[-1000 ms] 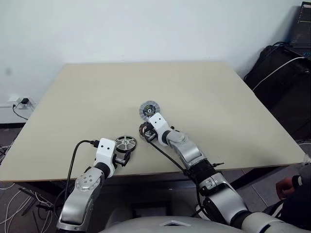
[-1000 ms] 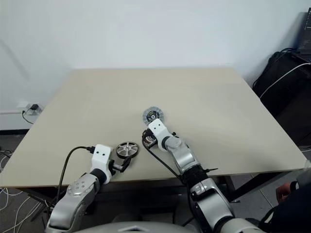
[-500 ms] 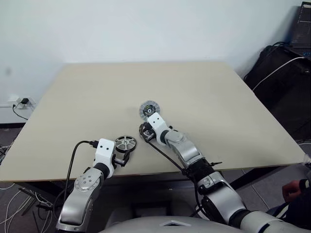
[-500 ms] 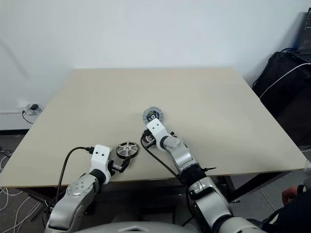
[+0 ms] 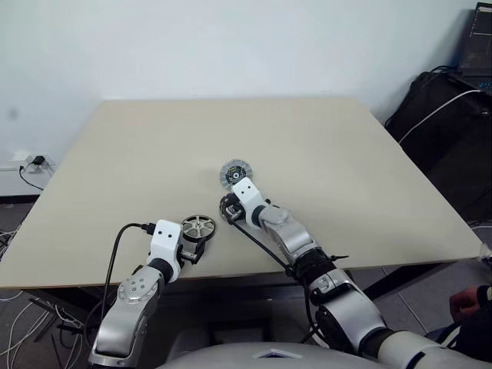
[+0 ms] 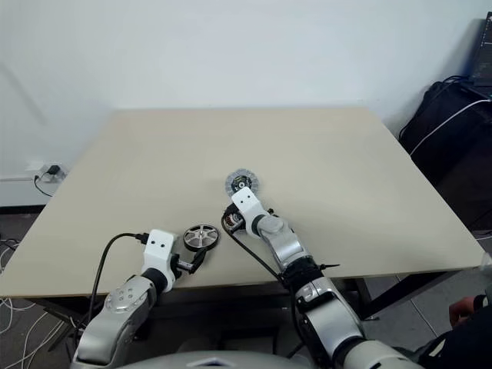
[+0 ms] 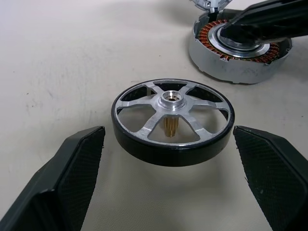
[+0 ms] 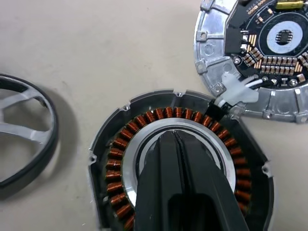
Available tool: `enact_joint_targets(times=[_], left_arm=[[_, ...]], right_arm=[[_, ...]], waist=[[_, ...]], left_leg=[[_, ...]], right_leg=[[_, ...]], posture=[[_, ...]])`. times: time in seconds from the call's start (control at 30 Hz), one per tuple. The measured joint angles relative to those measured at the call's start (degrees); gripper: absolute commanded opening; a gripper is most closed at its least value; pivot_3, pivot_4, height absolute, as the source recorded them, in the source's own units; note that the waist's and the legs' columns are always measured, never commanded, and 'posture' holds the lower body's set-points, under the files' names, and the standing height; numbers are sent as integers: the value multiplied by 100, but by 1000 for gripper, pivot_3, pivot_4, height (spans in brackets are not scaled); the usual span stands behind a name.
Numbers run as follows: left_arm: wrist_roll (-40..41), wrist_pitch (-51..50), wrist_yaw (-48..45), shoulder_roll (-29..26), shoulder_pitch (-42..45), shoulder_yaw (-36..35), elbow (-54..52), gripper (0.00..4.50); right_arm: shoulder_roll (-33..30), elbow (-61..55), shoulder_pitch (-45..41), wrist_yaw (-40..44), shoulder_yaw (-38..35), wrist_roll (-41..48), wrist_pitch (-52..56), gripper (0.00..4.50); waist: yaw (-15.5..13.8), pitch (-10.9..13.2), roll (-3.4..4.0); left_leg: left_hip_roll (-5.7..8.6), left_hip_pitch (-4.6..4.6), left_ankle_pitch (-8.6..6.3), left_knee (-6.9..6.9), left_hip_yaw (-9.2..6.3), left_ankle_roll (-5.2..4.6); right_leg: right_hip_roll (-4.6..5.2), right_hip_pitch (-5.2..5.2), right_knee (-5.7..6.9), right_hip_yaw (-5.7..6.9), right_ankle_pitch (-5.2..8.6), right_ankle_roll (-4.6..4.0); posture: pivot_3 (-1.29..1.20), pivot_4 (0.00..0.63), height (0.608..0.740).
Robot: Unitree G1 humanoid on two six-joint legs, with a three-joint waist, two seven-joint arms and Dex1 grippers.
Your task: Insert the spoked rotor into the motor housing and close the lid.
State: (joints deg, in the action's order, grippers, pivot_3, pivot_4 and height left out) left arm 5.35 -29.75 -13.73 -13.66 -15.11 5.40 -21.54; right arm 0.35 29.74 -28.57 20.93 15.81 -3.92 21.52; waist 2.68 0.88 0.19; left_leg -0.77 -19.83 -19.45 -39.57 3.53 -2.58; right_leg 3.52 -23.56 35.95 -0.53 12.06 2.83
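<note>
Resting: counter (image 5: 323,146) carries all three parts
Motor housing (image 8: 180,159): under clenched right fingers (image 8: 175,144); lid (image 8: 269,57) just beyond
Spoked rotor (image 7: 173,120): flat, axle upright, between released left fingers (image 7: 72,168); left arm nearer

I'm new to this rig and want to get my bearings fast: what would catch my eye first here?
Near the table's front edge, the spoked rotor lies flat between the wide-open jaws of the left gripper, not gripped. Just to its right, the right gripper, jaws shut, presses its tip into the silver centre of the copper-wound motor housing. The lid lies beside the housing, circuit face up, joined to it by a short white wire.
</note>
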Motion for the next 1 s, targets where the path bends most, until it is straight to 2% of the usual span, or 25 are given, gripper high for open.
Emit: enact_joint_targets(times=[0.43, 0.63, 1.0], left_arm=[[9, 32, -4, 14, 5, -14, 0, 4500], [41, 232, 123, 221, -56, -224, 0, 4500], [39, 251, 122, 234, -117, -257, 0, 4500]], right_arm=[[-251, -1037, 486, 83, -152, 131, 141, 20], [-294, -1672, 694, 179, -263, 342, 247, 20], [-141, -1106, 359, 95, 12, 155, 272, 20]], waist=[[-9, 0, 0], [-24, 0, -1], [-20, 1, -2]], left_leg=[[-6, 0, -1, 0, 1, -1], [-7, 0, -2, 1, 1, -3], [5, 1, 0, 1, 1, -1]], right_leg=[[0, -1, 0, 0, 0, 0], [-1, -1, -1, 0, 1, -1], [-2, -1, 0, 1, 1, -1]], posture=[[0, 0, 740], [0, 0, 740], [0, 0, 740]])
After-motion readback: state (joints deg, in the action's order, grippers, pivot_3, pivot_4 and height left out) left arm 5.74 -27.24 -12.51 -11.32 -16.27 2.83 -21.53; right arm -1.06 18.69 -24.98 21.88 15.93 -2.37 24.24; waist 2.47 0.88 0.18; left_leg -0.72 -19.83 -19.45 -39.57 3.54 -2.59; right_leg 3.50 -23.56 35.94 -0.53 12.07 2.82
